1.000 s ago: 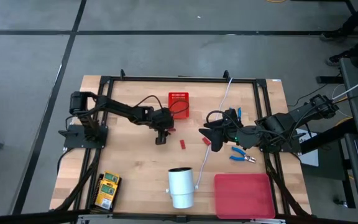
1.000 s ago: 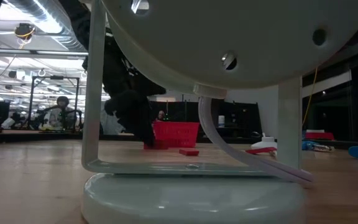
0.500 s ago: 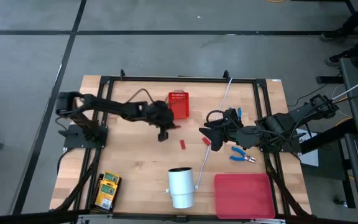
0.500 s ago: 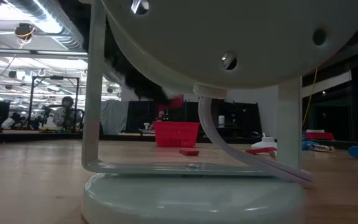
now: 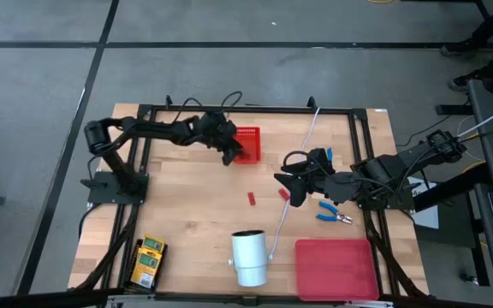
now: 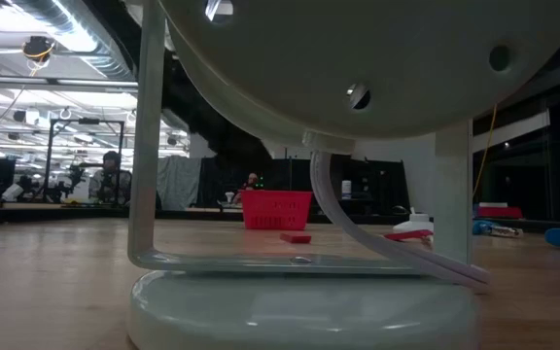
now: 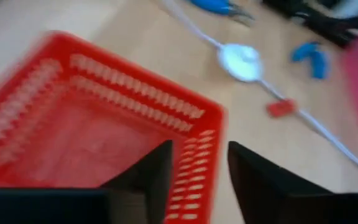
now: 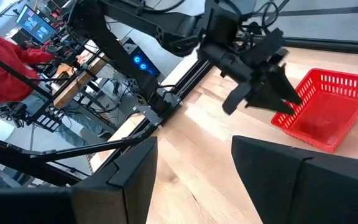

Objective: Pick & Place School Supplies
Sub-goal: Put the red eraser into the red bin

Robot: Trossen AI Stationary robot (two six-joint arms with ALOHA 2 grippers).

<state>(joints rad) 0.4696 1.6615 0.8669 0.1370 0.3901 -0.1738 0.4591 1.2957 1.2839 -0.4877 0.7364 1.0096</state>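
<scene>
High view shows two tiny red rectangular blocks on the wooden table [image 5: 187, 192]: one [image 5: 252, 198] out in the open, the other [image 5: 284, 193] right beside the thin white cord [image 5: 279, 224]. The left gripper [image 5: 228, 156] is nowhere near either of them. It hangs over the near-left edge of the red slotted plastic basket [image 5: 247, 143] at the back of the table, well apart from both blocks.

In the left wrist view that gripper [image 7: 199, 149] has its fingers parted by a narrow gap and I can't see anything between them, just the basket [image 7: 92, 118] rim underneath. Red on red and blurry, so I honestly can't tell if a block sits inside.

My worry: it's lined up over the rim rather than the middle, so anything let go here could clip the edge and bounce back onto the table.

The right gripper [image 5: 286, 181] waits high up near the second block, about half open. A grab there could snag the cord.
</scene>
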